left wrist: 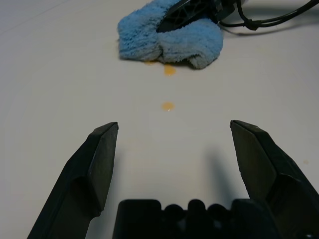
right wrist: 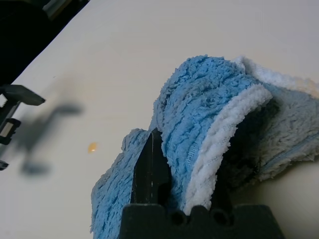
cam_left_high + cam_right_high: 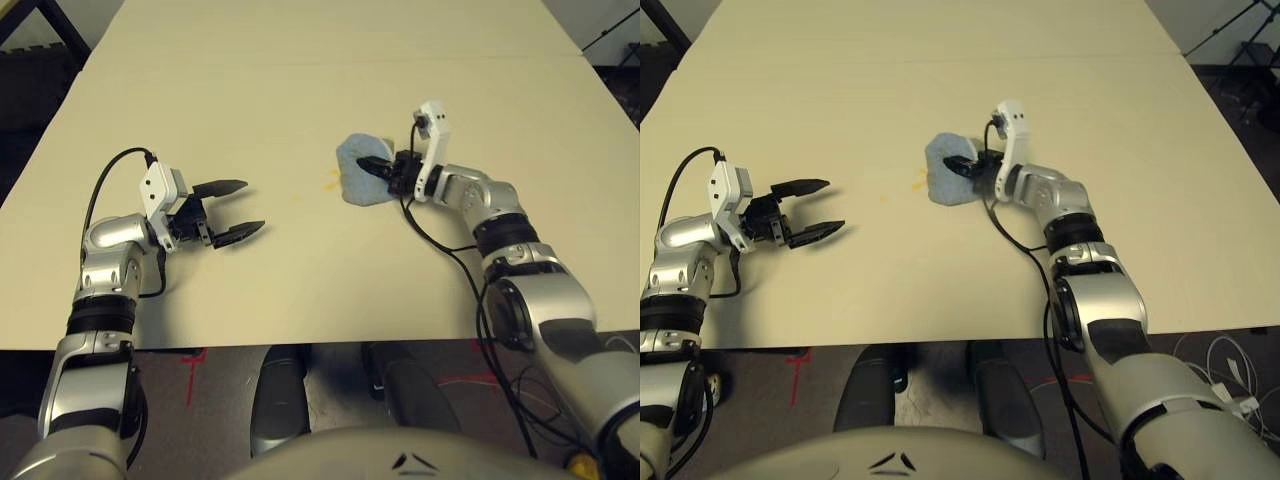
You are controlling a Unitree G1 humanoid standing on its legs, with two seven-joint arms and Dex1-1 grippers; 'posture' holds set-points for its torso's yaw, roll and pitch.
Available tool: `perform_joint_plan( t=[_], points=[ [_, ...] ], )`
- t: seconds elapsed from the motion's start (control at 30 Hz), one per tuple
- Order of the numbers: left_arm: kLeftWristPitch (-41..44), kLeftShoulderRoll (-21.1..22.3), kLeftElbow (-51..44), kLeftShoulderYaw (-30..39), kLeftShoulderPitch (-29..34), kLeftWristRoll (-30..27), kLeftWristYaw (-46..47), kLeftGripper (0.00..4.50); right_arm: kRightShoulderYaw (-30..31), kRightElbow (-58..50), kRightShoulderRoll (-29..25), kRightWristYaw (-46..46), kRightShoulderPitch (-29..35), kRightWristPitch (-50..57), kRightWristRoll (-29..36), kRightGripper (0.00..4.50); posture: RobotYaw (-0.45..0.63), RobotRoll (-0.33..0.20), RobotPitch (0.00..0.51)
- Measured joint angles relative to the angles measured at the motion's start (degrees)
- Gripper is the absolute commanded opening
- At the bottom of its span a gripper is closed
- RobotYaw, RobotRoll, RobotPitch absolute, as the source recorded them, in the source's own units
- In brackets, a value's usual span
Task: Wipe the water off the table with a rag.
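Right, the soft light-blue terry rag [image 3: 360, 168] sits bunched on the pale cream tabletop [image 3: 300, 90], just right of centre in the left eye view, and the right gripper [image 3: 377, 168] has it pinched: in the right wrist view a thick fold of blue and white pile is squeezed between the two black fingers [image 2: 151, 169], one finger half buried in the cloth. The silver right forearm [image 3: 495, 215] reaches in from the lower right of the frame, its black cable [image 3: 440, 245] trailing across the table behind it.

Over on the left of the frame, the left gripper [image 3: 232, 210] hangs low over bare tabletop, well apart from the rag, its two black fingers [image 3: 222, 187] spread wide with nothing between them. The left wrist view looks straight along that gap toward the cloth.

And the water: two small yellow-orange splotches. One [image 1: 170, 69] lies right at the near edge of the rag, touching or almost touching the pile; a faint smear of the same colour shows just beside it under the cloth's rim. The other splotch [image 1: 168, 106] sits alone on the table, between the rag and the open left fingers. In the left eye view they read as faint yellow marks [image 3: 330, 181] just left of the rag.
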Motion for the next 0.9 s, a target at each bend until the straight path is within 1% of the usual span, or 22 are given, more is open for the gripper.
perform_joint_plan(
  t=[0.3,0.53,0.7,0.77,0.9],
  points=[
    [-0.30,0.02,0.00,0.00,0.12,0.07,0.06,4.50,3.10,-0.61,8.90,-0.14,-0.75,-0.53,-3.77,0.06,0.20,0.000,0.213],
    [-0.44,0.02,-0.01,0.00,0.38,0.16,0.29,4.50,4.08,-1.33,12.40,-1.13,-0.44,-1.10,-5.22,0.06,0.21,0.000,0.218],
    [-0.63,0.01,0.00,0.00,0.55,0.22,0.31,4.50,3.98,-1.39,11.32,-0.59,-0.45,-0.88,-4.89,0.06,0.20,0.000,0.219],
    [-0.74,0.01,0.09,0.00,0.55,0.24,0.31,4.50,3.83,-1.44,9.81,0.38,-0.45,-0.22,-4.32,0.06,0.20,0.000,0.219],
    [-1.25,0.01,1.28,0.00,0.49,0.29,0.30,4.50,3.63,-2.59,4.90,3.17,-0.27,2.23,-2.56,0.06,0.19,0.000,0.219]
  ],
)
